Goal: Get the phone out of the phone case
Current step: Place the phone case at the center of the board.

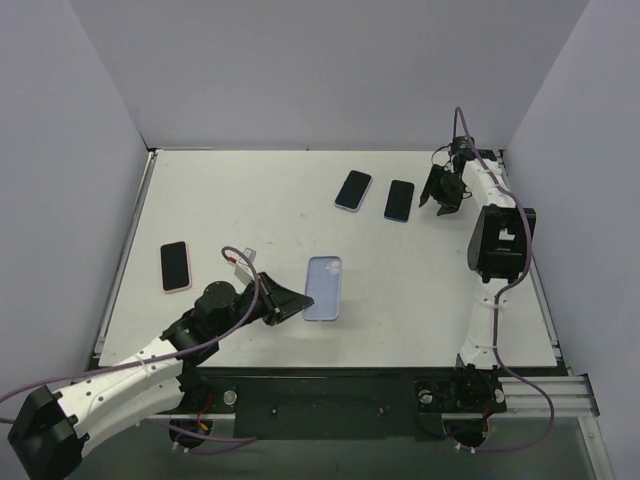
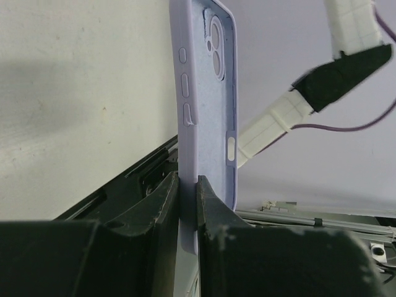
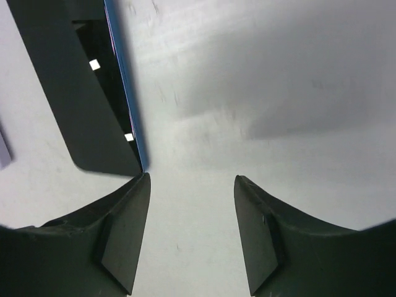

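Observation:
A lavender phone case (image 1: 323,288) is held in the air above the front middle of the table. My left gripper (image 1: 288,304) is shut on its left side wall. In the left wrist view the case (image 2: 207,93) shows its soft inner lining and camera cutout, with no phone inside, and the wall is pinched between the fingers (image 2: 162,204). A dark phone with a blue edge (image 1: 399,200) lies at the back right. My right gripper (image 1: 441,200) is open and empty just right of it. In the right wrist view this phone (image 3: 86,93) lies just beyond the left fingertip (image 3: 133,204).
A second dark phone (image 1: 353,190) with a pale rim lies left of the blue-edged one. A phone in a pink case (image 1: 175,266) lies at the left of the table. Grey walls enclose the table (image 1: 250,200) on three sides.

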